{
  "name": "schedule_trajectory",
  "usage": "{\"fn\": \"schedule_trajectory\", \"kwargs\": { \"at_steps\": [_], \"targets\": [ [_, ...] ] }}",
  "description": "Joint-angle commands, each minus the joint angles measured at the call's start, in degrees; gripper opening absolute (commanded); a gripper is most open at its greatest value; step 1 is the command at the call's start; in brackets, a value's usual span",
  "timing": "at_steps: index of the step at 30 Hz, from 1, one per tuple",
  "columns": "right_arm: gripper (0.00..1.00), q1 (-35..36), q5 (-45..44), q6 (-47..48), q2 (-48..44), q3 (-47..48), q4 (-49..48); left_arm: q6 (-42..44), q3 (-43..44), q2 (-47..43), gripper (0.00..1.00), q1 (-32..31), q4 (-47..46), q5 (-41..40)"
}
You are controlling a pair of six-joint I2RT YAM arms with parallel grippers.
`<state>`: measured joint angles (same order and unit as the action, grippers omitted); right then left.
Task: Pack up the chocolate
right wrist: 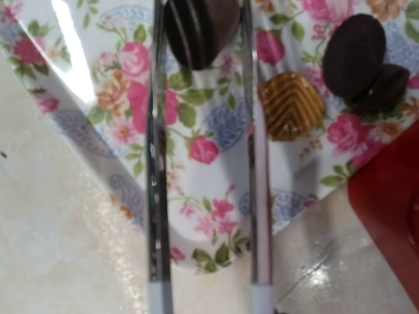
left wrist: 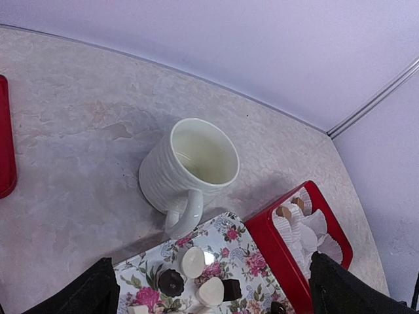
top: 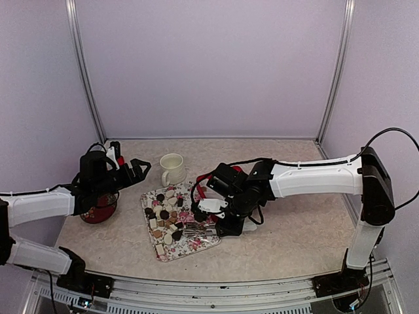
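Several chocolates (top: 167,209) in dark brown, tan and cream lie on a floral tray (top: 196,247). My right gripper (top: 221,229) reaches low over the tray's near right corner. In the right wrist view the two long thin arms of the metal tongs it holds lie on both sides of a dark striped chocolate (right wrist: 200,33), which sits on the tray (right wrist: 196,170); the tips are cut off at the top edge. A tan ridged chocolate (right wrist: 291,104) and two dark ones (right wrist: 353,55) lie just right of it. My left gripper (top: 134,169) hovers open and empty left of the tray.
A white mug (top: 172,169) stands behind the tray. A red box (left wrist: 281,255) with white paper liners and two tan chocolates (left wrist: 283,211) sits right of the tray, partly under my right arm. A red lid (top: 98,212) lies below my left wrist.
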<state>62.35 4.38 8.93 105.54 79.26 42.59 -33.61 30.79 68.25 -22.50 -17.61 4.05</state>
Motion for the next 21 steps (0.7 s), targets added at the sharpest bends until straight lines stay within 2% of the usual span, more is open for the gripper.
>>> {"fn": "schedule_trajectory", "kwargs": {
  "at_steps": [1,9,21],
  "targets": [
    [0.28,0.68,-0.89,-0.73,-2.11,1.81,0.43,0.03,-0.72,-0.97,0.99,0.57,-0.98,-0.21],
    [0.26,-2.04,1.62,-2.84,-8.34,1.41,-2.37,-0.08,-0.68,-0.93,0.99,0.56,-1.43,-0.09],
    [0.26,-17.03,5.27,-6.14,-16.38,-3.05,-8.21,-0.17,-0.21,-0.29,0.99,0.68,-1.58,0.01]
  ]
}}
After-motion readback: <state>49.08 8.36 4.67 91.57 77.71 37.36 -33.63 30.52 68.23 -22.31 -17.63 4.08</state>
